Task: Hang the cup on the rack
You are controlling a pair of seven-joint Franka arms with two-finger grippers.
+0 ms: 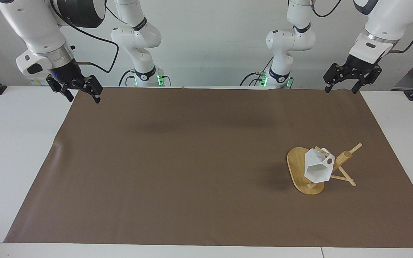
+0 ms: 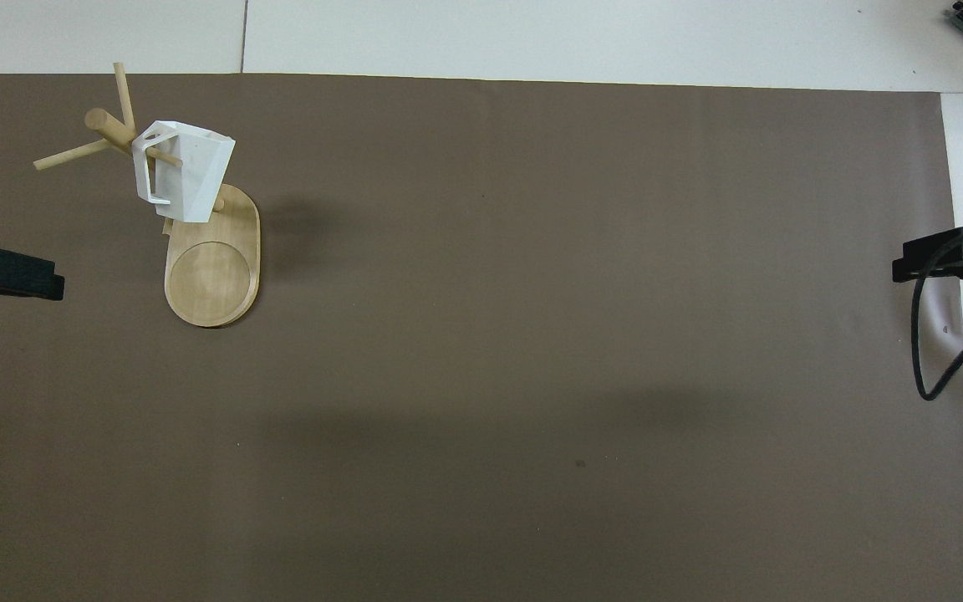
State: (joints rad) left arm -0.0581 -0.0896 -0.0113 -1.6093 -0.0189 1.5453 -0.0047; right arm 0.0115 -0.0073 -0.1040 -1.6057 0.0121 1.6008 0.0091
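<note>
One small matte white faceted cup [image 1: 317, 168] hangs by its blocky handle on a thin peg of the light bamboo rack [image 1: 338, 164], its hexagonal mouth tilted outward over the rack's flat oval base [image 2: 212, 276]. The rack stands on the brown mat [image 1: 192, 161] toward the left arm's end of the table, its round central post and crossing peg sticks rising above the base. The white table [image 1: 13, 143] shows around the mat's edges. The left gripper [image 1: 342, 89] waits raised over the middle of the mat's side edge at its own end, jaws spread wide and empty. The right gripper [image 1: 83, 97] is raised over the middle of the mat's side edge at its end, jaws likewise wide and empty, well apart from the cup.
</note>
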